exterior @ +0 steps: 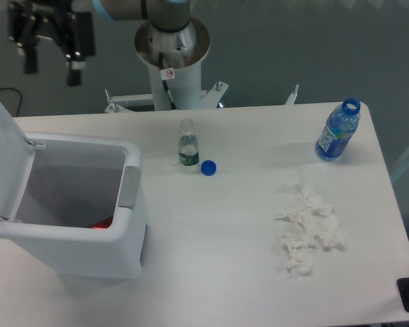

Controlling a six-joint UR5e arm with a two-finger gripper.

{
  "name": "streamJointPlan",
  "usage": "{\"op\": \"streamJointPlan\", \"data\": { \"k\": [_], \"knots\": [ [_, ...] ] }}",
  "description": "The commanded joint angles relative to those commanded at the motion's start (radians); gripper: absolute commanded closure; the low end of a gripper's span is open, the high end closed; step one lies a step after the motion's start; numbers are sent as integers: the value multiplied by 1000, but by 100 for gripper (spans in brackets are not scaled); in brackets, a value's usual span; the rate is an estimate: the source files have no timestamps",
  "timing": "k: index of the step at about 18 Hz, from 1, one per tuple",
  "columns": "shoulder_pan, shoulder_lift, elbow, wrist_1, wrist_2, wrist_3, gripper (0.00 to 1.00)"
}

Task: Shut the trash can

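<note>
- The claw point(51, 65) hangs high at upper left, fingers apart and empty.
- White surface point(232, 231) against a grey wall carries a capless small bottle point(188, 151), blue cap point(208, 167), blue bottle point(338, 131) and crumpled tissues point(308, 230).
- The trash can point(82, 221) sits below the claw, lid point(1, 139) upright; something red, perhaps litter, lies inside.

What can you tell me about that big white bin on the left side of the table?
The trash can is a large white rectangular bin with rounded corners, apparently plastic, standing upright on the left of the table. Its flat white lid is hinged on the left and stands raised, so the bin is open. A grey latch tab sits on the right rim. Something red shows at the bottom inside. The end effector hangs above it, not touching.
</note>
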State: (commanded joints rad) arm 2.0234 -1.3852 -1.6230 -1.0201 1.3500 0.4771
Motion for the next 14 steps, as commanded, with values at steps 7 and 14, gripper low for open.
{"op": "streamJointPlan", "data": {
  "k": [7,14],
  "knots": [
    [-55,-14,12,6,-80,8,0],
    [-112,-78,63,26,-121,9,0]
  ]
}}
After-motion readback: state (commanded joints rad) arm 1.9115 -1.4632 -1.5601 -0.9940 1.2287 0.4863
